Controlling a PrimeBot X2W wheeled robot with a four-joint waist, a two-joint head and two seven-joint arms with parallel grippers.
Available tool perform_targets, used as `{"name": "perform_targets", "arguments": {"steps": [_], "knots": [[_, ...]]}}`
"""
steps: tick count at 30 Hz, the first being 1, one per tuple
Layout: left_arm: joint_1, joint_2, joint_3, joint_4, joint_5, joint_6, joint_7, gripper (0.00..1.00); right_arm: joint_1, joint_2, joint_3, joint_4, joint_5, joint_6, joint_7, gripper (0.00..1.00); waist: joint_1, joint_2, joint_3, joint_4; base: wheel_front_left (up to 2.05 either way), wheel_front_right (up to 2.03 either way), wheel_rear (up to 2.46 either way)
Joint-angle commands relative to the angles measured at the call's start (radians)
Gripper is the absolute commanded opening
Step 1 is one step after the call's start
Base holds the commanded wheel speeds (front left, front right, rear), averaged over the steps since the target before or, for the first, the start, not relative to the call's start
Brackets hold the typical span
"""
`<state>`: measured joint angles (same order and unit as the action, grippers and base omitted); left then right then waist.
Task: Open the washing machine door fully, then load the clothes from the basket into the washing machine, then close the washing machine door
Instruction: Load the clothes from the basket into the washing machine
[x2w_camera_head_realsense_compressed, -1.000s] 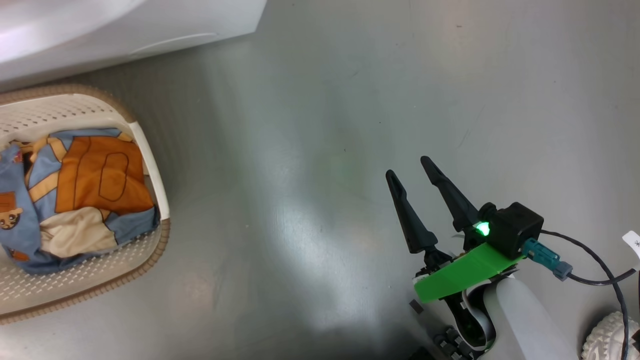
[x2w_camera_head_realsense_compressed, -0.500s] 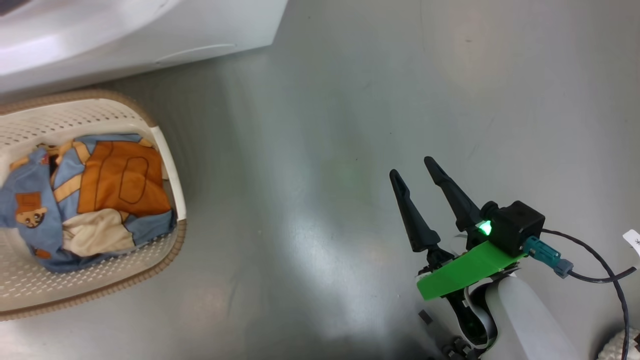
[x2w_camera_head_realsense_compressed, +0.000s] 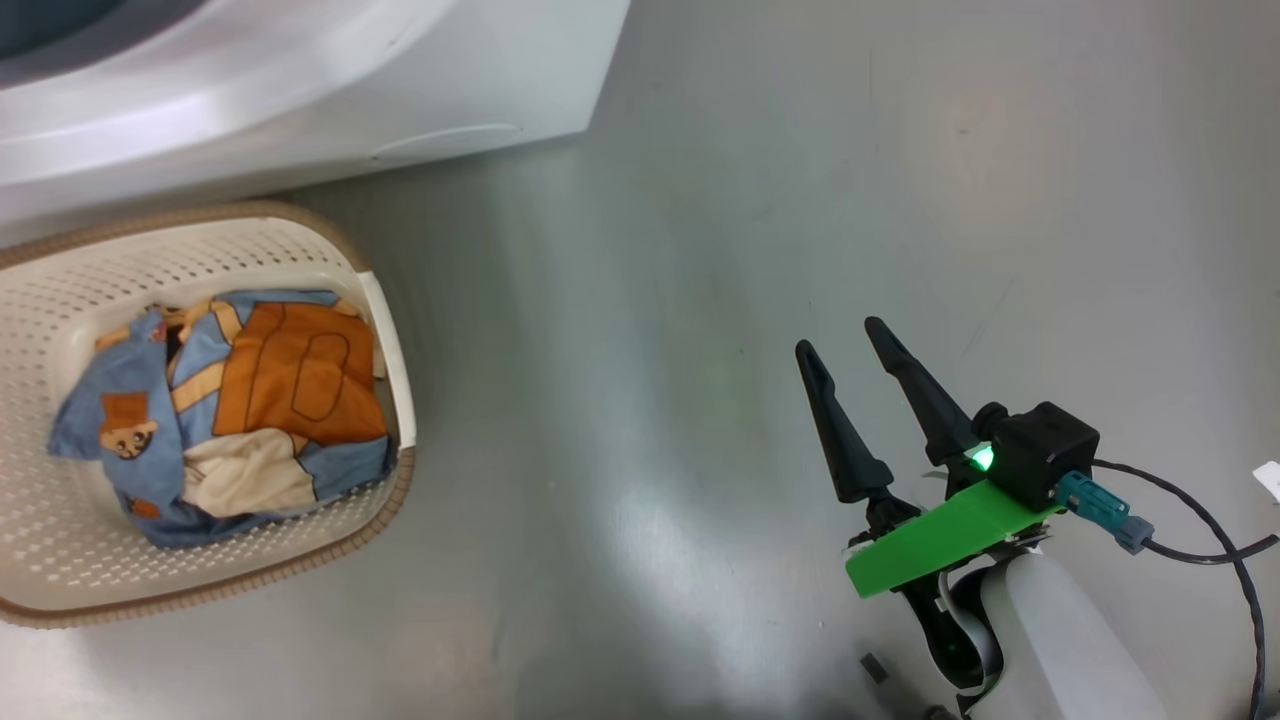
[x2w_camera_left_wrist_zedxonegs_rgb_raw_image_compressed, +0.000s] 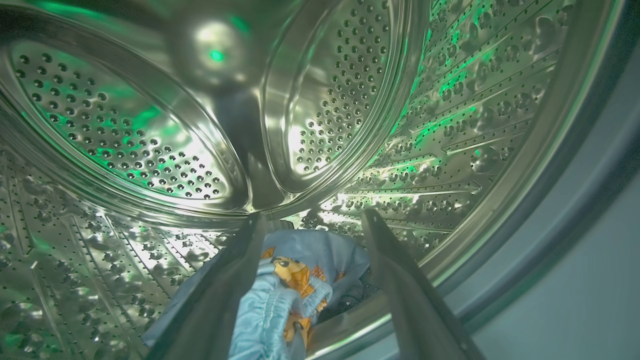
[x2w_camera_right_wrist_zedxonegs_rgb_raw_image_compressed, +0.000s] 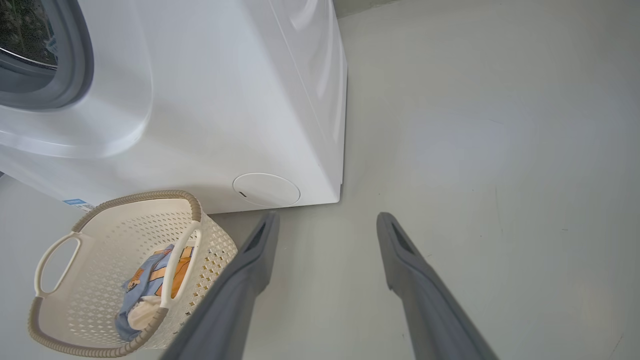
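1. Head view, top left: white front of the washing machine (x2w_camera_head_realsense_compressed: 300, 90), with a sliver of its dark opening at the very corner.
2. Head view, left: the basket (x2w_camera_head_realsense_compressed: 60, 590) upright on the grey floor (x2w_camera_head_realsense_compressed: 650, 300), just in front of the machine. Inside it the clothes (x2w_camera_head_realsense_compressed: 260, 400), bunched together: light blue with a large orange patch, a cream patch and a small cartoon animal.
3. Head view, lower right: the right gripper (x2w_camera_head_realsense_compressed: 838, 335) with fingers spread and nothing between them, hanging over bare floor, well apart from the basket. Behind the fingers a green bracket (x2w_camera_head_realsense_compressed: 940, 540) and a black camera block (x2w_camera_head_realsense_compressed: 1040, 455) showing a green light, with a black cable (x2w_camera_head_realsense_compressed: 1200, 520) trailing off to the right.
4. Left wrist view: the left gripper (x2w_camera_left_wrist_zedxonegs_rgb_raw_image_compressed: 314, 215) reaching into the perforated steel drum (x2w_camera_left_wrist_zedxonegs_rgb_raw_image_compressed: 125, 150), fingers parted wide, released. Between and below them a light-blue garment (x2w_camera_left_wrist_zedxonegs_rgb_raw_image_compressed: 310, 260) with an orange cartoon animal, lying low in the drum close to its front lip. Impossible to tell whether the fabric touches the left-hand finger. Grey rubber ring (x2w_camera_left_wrist_zedxonegs_rgb_raw_image_compressed: 590, 190) curving down the right side.
5. Right wrist view: the same open, empty fingers above the floor, pointing towards the machine's lower corner. Round flap (x2w_camera_right_wrist_zedxonegs_rgb_raw_image_compressed: 266, 189) low on the white front, blue label (x2w_camera_right_wrist_zedxonegs_rgb_raw_image_compressed: 75, 202) beside the basket's rim. Basket at lower left with its clothes heaped against one side, a looped handle (x2w_camera_right_wrist_zedxonegs_rgb_raw_image_compressed: 55, 260) at the end.
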<state>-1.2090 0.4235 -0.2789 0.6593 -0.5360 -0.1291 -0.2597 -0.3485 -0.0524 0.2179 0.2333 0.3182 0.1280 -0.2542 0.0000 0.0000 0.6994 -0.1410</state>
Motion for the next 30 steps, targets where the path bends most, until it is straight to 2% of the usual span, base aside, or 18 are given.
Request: {"name": "perform_targets", "arguments": {"steps": [1,15,30], "knots": [[0.024,0.047,0.025,-0.032,-0.008,-0.002,-0.002,1.00,0.015,0.002,0.019,-0.013,-0.001,0.003,-0.008,1.00,0.0000,0.0000,-0.017,0.009,0.00,0.00,0.00],[0.258,-0.001,0.103,-0.182,0.010,-0.002,-0.002,1.00,0.033,0.002,-0.011,0.013,-0.014,0.003,-0.008,1.00,0.0000,0.0000,-0.121,0.041,0.00,0.00,0.00],[0.608,-0.093,0.240,-0.427,0.104,-0.002,-0.002,1.00,0.077,0.002,-0.027,0.042,-0.028,0.003,-0.008,1.00,0.0000,0.0000,-0.261,0.069,0.00,0.00,0.00]]}}
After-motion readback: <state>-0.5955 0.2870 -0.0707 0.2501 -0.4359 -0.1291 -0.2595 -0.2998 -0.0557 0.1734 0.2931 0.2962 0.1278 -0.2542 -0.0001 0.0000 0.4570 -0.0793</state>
